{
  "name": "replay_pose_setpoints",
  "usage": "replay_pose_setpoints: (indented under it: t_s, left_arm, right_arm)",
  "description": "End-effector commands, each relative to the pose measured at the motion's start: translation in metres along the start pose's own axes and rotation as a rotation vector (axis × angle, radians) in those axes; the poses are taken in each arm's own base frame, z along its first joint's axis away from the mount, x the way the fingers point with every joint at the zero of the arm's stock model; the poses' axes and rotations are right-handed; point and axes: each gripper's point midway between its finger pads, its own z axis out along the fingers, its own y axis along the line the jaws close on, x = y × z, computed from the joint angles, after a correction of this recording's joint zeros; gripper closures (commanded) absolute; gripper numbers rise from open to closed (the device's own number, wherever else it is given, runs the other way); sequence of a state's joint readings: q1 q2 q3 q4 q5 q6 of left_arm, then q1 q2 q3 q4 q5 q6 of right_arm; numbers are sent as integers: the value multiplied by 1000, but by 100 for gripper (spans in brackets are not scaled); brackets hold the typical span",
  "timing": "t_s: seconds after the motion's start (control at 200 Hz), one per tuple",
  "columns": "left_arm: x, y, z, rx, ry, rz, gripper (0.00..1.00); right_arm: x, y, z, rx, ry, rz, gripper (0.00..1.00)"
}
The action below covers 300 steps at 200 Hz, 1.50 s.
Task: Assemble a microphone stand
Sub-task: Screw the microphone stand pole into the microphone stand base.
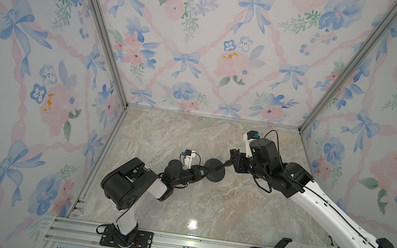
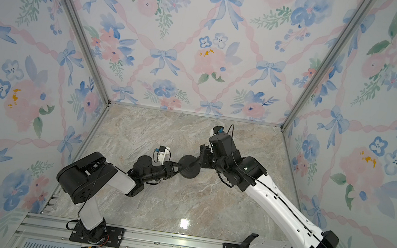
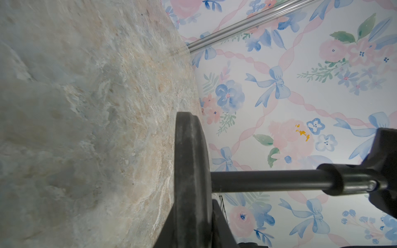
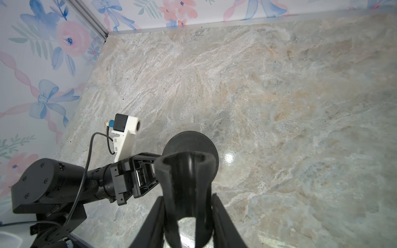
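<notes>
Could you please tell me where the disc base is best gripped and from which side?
Grip the disc base by its thin rim, coming in edge-on from the side. It is flat and the rod stands out of its centre, so the edge is freest; the left gripper has its jaws shut there.

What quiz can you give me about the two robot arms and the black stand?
1. True or false: the left gripper is shut on the rim of the disc base.
2. What does the right gripper hold? A: the clip head of the rod. B: the disc base. C: nothing.
3. Fill in: the rod meets the disc base at its ____.
Key: 1 true; 2 A; 3 middle.
</notes>
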State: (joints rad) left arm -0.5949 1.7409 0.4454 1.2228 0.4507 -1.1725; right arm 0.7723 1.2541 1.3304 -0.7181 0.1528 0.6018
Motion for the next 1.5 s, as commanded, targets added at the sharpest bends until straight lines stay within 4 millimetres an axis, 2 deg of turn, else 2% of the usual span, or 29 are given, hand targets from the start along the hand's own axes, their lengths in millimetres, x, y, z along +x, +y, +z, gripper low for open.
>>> replay_pose_setpoints:
  t_s: [0.0, 0.115, 0.195, 0.255, 0.32, 0.39, 0.445, 0.48, 0.53, 0.56, 0.595, 0.675, 0.85, 1.025, 1.15, 1.365, 1.495]
  left_arm:
    - [-18, -20, -5, 20, -104, 145, 100]
    - [-17, -15, -6, 1, -96, 134, 100]
    - [-18, -10, -9, -10, -96, 116, 100]
    - [-18, -9, -11, -9, -94, 112, 100]
    - [-20, -8, -14, -11, -94, 117, 100]
    - [-19, -9, -16, -6, -79, 130, 100]
    - [-16, -9, -18, -13, -63, 148, 100]
    - [-13, -9, -20, -18, -52, 161, 100]
    - [-9, -7, -23, -29, -40, 178, 100]
    - [-6, -7, -24, -33, -26, 187, 100]
    - [-5, -8, -24, -34, -13, 199, 100]
    - [-1, -12, -25, -25, 12, 215, 100]
    - [3, -22, -24, -2, 35, 228, 100]
    - [1, -24, -23, 4, 36, 222, 100]
    - [-1, -27, -23, 11, 32, 224, 100]
    - [-2, -32, -24, 23, 30, 232, 100]
    - [-3, -34, -24, 27, 25, 232, 100]
  right_arm:
    - [10, 22, 0, -130, 74, 282, 63]
    - [5, 21, -2, -187, 84, 335, 50]
    - [-5, 13, -12, -197, 44, 258, 43]
    - [-11, 5, -23, -203, 5, 126, 37]
    - [-14, 6, -42, -266, -31, -113, 33]
    - [1, 11, -65, -329, -72, -568, 30]
    - [21, 10, -80, -342, -100, -974, 22]
    - [34, 4, -80, -323, -114, -1229, 16]
    - [43, -3, -75, -301, -139, -1504, 11]
    - [47, -7, -68, -298, -145, -1634, 9]
    - [42, -9, -58, -280, -169, -1710, 9]
    - [31, -6, -42, -294, -194, -1751, 9]
    - [27, -4, -17, -358, -34, -1768, 8]
    - [33, -11, -7, -364, 71, -1724, 13]
    - [41, -17, -6, -372, 119, -1696, 26]
    - [50, -20, -4, -400, 154, -1632, 29]
    - [49, -21, 0, -384, 171, -1573, 39]
